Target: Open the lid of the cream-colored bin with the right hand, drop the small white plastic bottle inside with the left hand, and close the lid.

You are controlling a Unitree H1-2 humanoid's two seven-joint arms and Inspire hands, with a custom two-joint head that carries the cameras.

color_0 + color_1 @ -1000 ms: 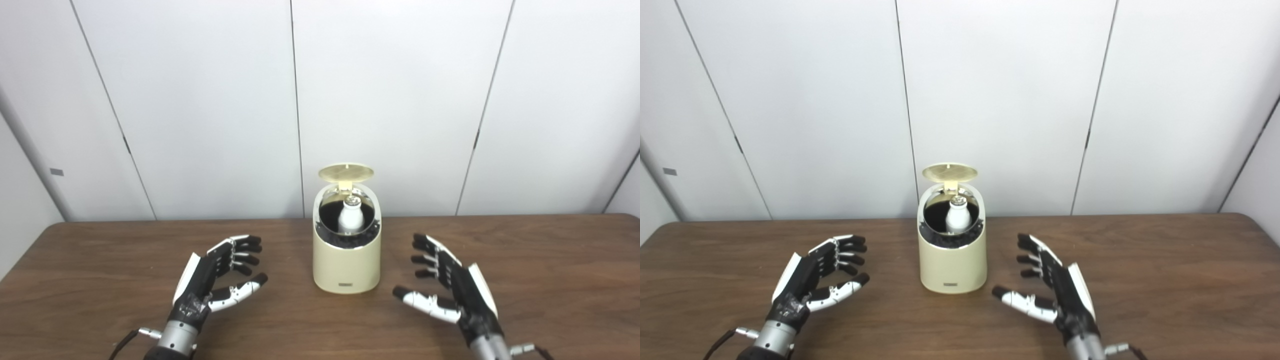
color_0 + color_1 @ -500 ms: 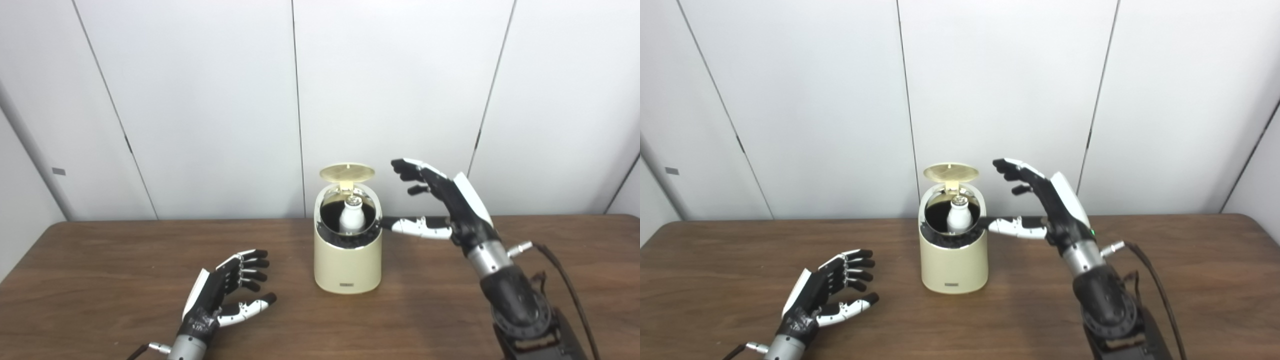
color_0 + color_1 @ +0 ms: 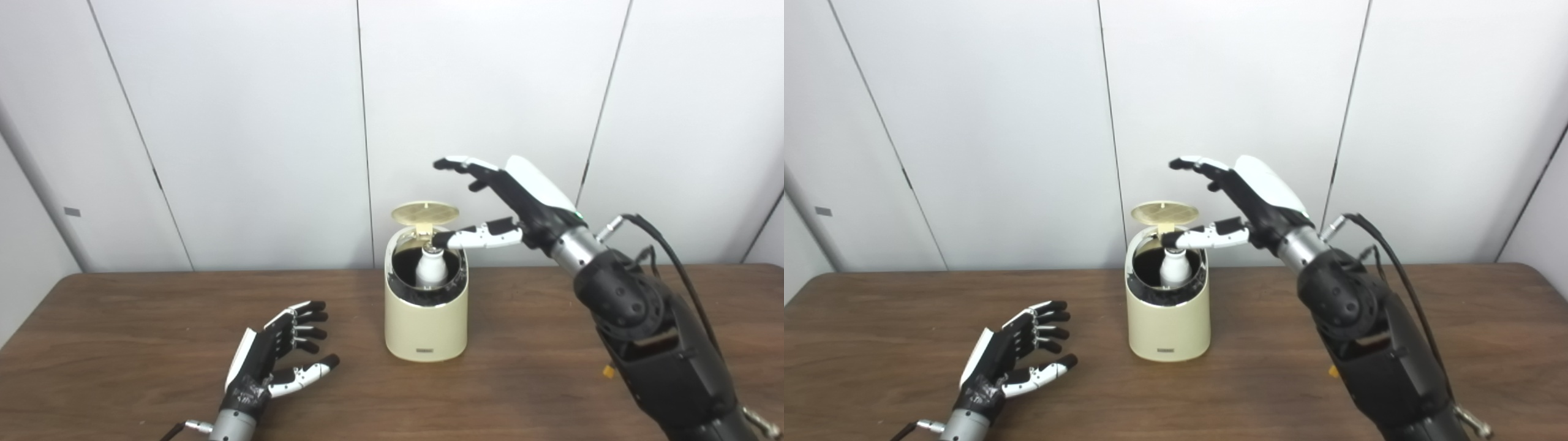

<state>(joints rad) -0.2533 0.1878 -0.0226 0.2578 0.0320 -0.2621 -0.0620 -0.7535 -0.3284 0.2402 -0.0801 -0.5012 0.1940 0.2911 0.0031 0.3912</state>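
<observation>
1. Looking down at the bench [image 3: 551, 380], I see the cream-colored bin [image 3: 425, 324] standing upright near its middle; its lid [image 3: 425, 212] is tipped up on the rear hinge, so the mouth is uncovered.
2. I can see the small white plastic bottle [image 3: 430, 267] standing upright inside the bin, its cap just below the rim; the dark interior surrounds it.
3. I have the right robot hand [image 3: 514, 196] raised above and to the right of the bin, spread wide and holding nothing; its fingers [image 3: 456, 163] reach out over the lid without touching it; its thumb [image 3: 474, 236] points left, the tip over the mouth next to the bottle's cap, though I cannot tell whether it touches.
4. I have the left robot hand [image 3: 272, 355] low over the bench, well left of the bin, fingers apart and empty, palm turned toward the bin.
</observation>
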